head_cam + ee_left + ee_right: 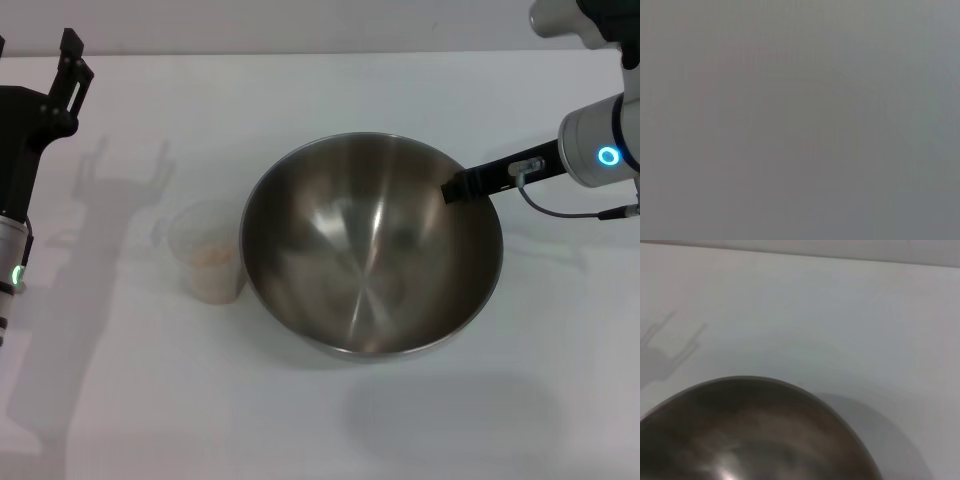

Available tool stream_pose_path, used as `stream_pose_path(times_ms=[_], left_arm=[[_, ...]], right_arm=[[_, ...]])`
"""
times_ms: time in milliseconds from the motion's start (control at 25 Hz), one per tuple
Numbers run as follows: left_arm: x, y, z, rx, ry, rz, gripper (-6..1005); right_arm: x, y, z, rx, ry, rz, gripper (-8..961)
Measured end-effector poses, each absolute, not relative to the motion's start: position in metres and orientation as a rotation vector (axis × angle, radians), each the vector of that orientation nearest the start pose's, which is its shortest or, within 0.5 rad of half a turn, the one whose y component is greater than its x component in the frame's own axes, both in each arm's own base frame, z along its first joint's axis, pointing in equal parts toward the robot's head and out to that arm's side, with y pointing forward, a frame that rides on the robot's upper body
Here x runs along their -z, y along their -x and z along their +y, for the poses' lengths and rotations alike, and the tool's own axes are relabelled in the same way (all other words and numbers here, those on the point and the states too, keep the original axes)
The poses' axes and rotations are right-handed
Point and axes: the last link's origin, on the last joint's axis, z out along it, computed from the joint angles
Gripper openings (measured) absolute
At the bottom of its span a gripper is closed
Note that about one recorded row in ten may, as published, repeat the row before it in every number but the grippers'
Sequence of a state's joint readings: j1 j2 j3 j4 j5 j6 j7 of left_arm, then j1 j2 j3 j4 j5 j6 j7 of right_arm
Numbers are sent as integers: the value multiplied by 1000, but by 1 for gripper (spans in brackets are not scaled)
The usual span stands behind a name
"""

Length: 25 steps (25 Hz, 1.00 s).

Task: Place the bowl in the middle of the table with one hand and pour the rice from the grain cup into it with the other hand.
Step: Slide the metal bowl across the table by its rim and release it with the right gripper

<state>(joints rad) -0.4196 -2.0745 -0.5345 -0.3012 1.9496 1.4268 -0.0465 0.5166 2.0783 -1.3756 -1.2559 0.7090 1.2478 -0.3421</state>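
The steel bowl (pixel 370 245) stands upright on the white table (pixel 150 400), near its middle. My right gripper (pixel 450 188) reaches in from the right and is clamped on the bowl's right rim, with one black finger lying over the edge. The right wrist view shows the bowl's rim and inside (pixel 755 435) close by. The clear grain cup (pixel 207 250) stands upright just left of the bowl, almost touching it, with rice (pixel 212 256) inside. My left gripper (pixel 72 60) hangs open and empty at the far left, well behind and left of the cup. The left wrist view shows only plain grey.
The table's far edge (pixel 300 52) runs along the back. A cable (pixel 560 212) loops from the right wrist over the table beside the bowl. Bare tabletop lies in front of the bowl and cup.
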Motion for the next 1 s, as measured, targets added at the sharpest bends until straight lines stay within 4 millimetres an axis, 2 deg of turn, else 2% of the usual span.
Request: stream_pose_path(times_ms=[400,600,1000], left_arm=[[13,282,313,952,1488,-383,815],[12,282,310,961,1480,-377,814],[11,285,305,957,1473,-381,814]], right_arm=[[13,-198,371,58,2342,1331,82],[12,-196,370,60,2348,1310,172],[-5,-183,374,34,2315,1181,362]])
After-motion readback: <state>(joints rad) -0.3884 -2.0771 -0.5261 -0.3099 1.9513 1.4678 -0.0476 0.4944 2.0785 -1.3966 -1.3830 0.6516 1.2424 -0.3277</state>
